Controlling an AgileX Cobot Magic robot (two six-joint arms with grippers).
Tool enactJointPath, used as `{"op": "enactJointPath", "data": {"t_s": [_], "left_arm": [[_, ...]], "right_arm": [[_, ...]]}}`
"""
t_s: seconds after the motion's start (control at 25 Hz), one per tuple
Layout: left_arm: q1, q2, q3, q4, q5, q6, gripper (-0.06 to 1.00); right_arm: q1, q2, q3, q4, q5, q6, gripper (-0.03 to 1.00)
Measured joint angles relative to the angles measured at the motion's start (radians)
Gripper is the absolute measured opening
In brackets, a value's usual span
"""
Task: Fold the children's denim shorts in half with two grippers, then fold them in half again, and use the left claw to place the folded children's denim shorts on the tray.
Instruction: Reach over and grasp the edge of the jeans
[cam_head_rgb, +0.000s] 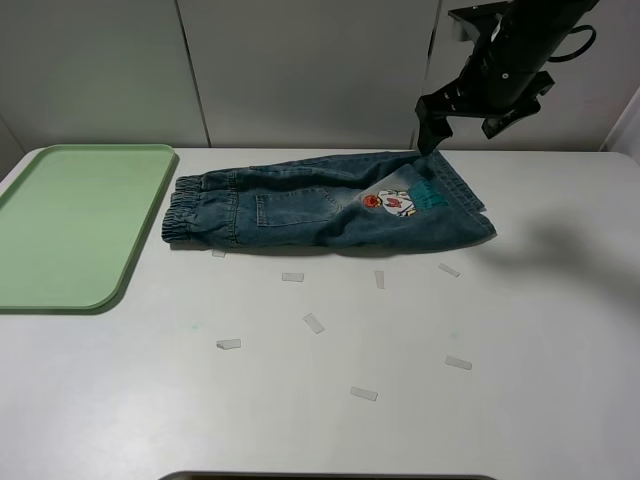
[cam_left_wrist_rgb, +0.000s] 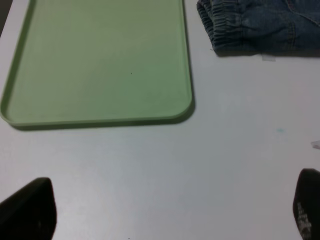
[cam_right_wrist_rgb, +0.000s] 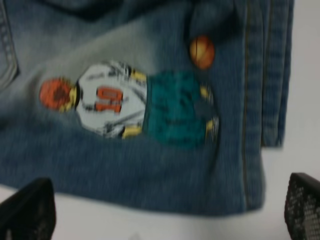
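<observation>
Your blue-washed children's denim shorts lie flat on the white counter beside the light-green plastic tray. Your right tool hangs spread above their hem end, likely to grip it. Your left tool is spread near the tray.

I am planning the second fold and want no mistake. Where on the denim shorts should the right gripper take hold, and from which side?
Probably the leg hems, at the end far from the tray. The shorts lie flat, and there the stacked layers end in a straight free edge. The open right gripper hangs above it, so come down from above.
</observation>
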Motion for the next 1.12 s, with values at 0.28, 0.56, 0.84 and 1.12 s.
{"op": "enactJointPath", "data": {"t_s": [0.28,0.56,0.84,1.12], "left_arm": [[0.000,0.000,0.000,0.003,0.000,0.000,0.93],[0.000,0.000,0.000,0.003,0.000,0.000,0.93],[0.000,0.000,0.000,0.006,0.000,0.000,0.93],[0.000,0.000,0.000,0.006,0.000,0.000,0.93]], "right_arm": [[0.000,0.172,-0.159,-0.001,0.032,-0.078,0.69],[-0.024,0.295,-0.271,-0.001,0.043,-0.133,0.69],[-0.079,0.380,-0.309,-0.004,0.040,-0.159,0.69],[-0.123,0.436,-0.311,-0.004,0.012,-0.170,0.69]]}}
